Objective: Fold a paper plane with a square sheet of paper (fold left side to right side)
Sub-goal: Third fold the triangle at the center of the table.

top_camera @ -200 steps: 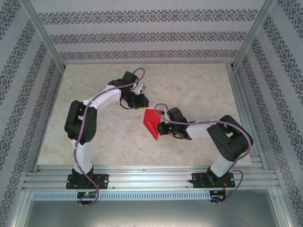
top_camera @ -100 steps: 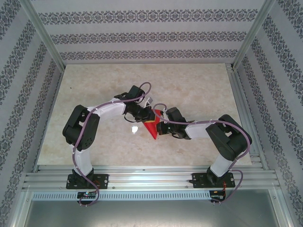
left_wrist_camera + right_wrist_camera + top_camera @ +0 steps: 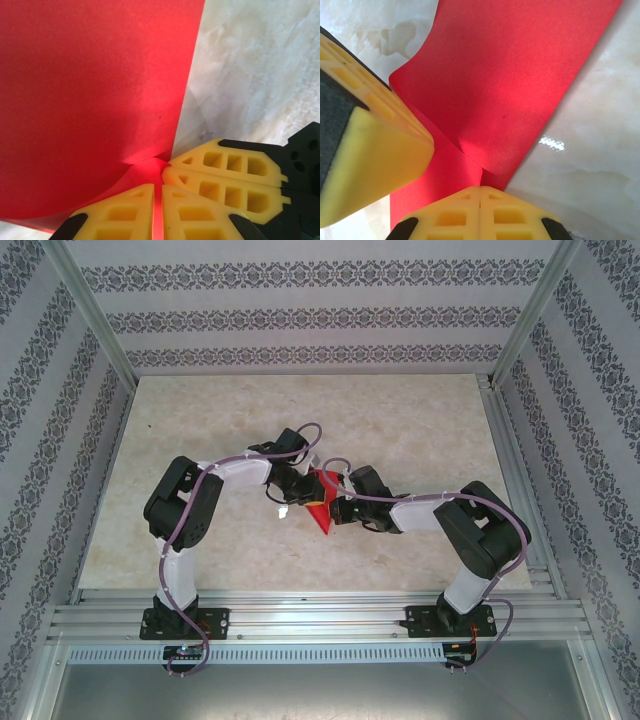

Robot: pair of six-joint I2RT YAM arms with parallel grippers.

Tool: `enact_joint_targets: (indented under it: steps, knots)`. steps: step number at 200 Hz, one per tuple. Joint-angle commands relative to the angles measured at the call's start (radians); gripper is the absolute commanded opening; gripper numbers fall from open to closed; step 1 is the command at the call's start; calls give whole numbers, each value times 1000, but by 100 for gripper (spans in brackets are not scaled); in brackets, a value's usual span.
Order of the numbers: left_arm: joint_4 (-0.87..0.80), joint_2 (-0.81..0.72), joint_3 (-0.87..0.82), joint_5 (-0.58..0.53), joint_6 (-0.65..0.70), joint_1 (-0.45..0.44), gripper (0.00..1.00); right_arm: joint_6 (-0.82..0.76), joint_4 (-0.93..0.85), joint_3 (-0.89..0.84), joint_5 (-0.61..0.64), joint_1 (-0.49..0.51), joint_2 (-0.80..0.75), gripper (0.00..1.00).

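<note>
The red square sheet of paper (image 3: 320, 508) is folded into a pointed wedge at the table's middle, tip toward the near edge. Both grippers pinch it at nearly one spot. My left gripper (image 3: 303, 492) reaches in from the left and is shut on the paper. In the left wrist view, the left gripper (image 3: 157, 187) shows a thin red strip between its yellow fingers, and the paper (image 3: 90, 100) rises in front. My right gripper (image 3: 338, 506) is shut on the paper from the right. The right gripper (image 3: 480, 189) clamps a creased corner of the paper (image 3: 510, 75), with a left finger (image 3: 375, 150) close beside it.
The marble-patterned table top (image 3: 420, 430) spreads around the arms. Aluminium rails (image 3: 320, 615) run along the near edge, and patterned walls close in the back and sides. In the left wrist view the right gripper's fingers (image 3: 225, 175) lie right against mine.
My left arm has swung down and to the right from behind the paper. Its gripper has closed on the sheet beside the right gripper. The right arm has barely moved.
</note>
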Motion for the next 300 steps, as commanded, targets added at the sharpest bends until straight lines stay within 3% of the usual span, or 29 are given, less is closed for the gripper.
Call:
enact_joint_targets:
  steps: [1, 98, 128, 161, 174, 195, 258, 300]
  knots:
    - [-16, 5, -27, -31, 26, -7, 12, -22, -114, -8, 34, 15, 52, 0]
    - [14, 34, -76, -50, 25, -11, 12, -23, -116, 1, 24, 13, 48, 0]
    - [-3, 53, -83, -84, 36, -15, 12, -4, -136, 22, -16, -4, -24, 0]
    - [-2, 69, -88, -95, 39, -23, 12, -8, -244, 49, -16, -14, -161, 13]
    - [-2, 71, -86, -99, 39, -26, 12, 0, -261, 44, -31, -11, -187, 12]
    - [0, 72, -86, -103, 38, -29, 12, 35, -238, 12, -55, 11, -204, 3]
    - [-11, 76, -77, -118, 39, -32, 11, 109, -105, 31, -86, 112, -111, 0]
    - [-16, 81, -68, -122, 40, -34, 11, 61, -149, 65, -63, 122, -26, 0]
